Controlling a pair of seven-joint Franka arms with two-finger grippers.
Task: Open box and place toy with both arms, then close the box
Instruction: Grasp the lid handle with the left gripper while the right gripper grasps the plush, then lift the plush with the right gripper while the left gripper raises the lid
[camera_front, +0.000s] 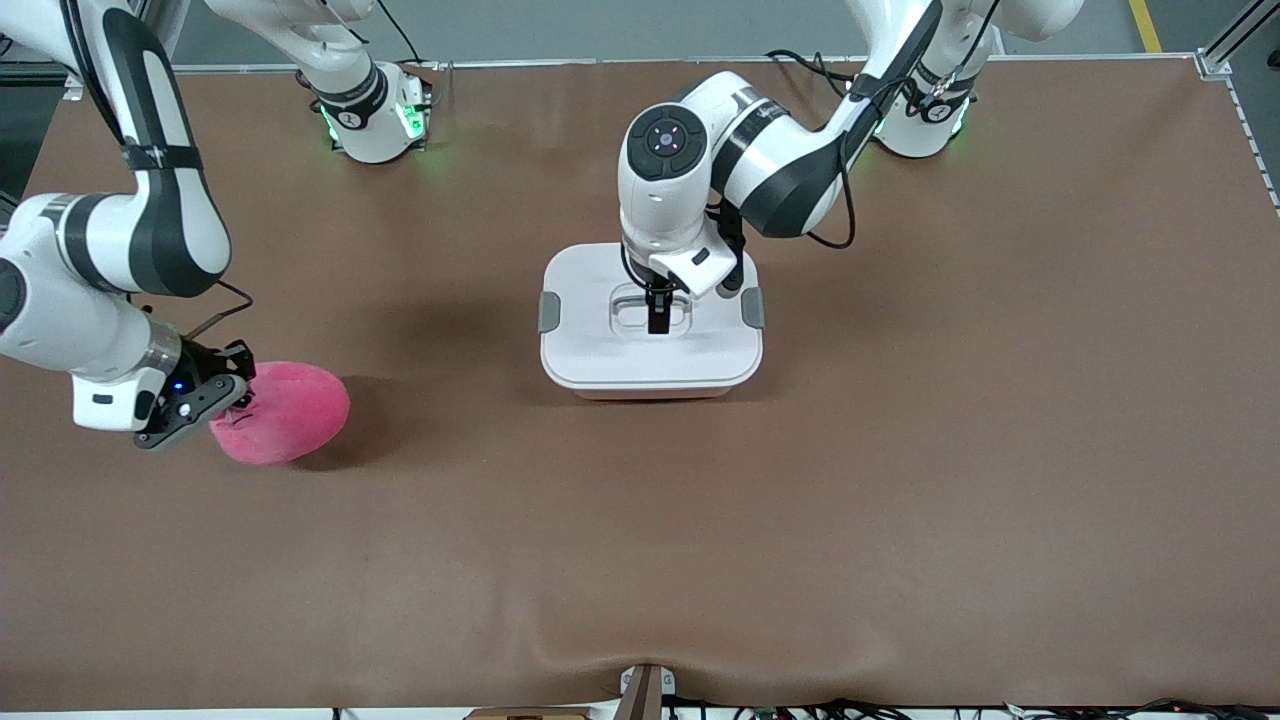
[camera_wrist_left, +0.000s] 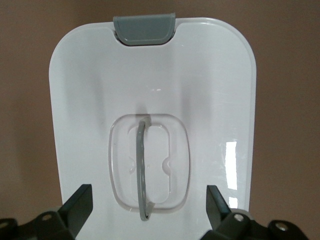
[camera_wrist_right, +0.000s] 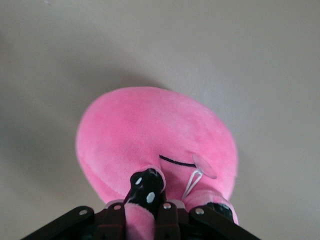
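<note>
Front view: right gripper (camera_front: 225, 398) clamped on toy (camera_front: 285, 412); left gripper (camera_front: 659, 312) poised over box (camera_front: 651, 355), lid (camera_front: 600, 275) on.

Toy is held up above the table toward the right arm's end, well apart from the box and a little nearer the front camera. Right fingers are closed together on the plush at its eye end; the soft pile bunches between them in the right wrist view. Left jaws stand wide apart directly above the recessed handle (camera_wrist_left: 142, 167), one finger (camera_wrist_left: 80, 202) to each side. The thin grey handle bar runs crosswise to the jaw gap, so closing should catch it. Lid is smooth, glossy white plastic with rounded corners; grey clip (camera_wrist_left: 145, 29) at each short end. Box's long axis runs between the arms' ends of the table. Judged step: lid lift first, by the left arm.
</note>
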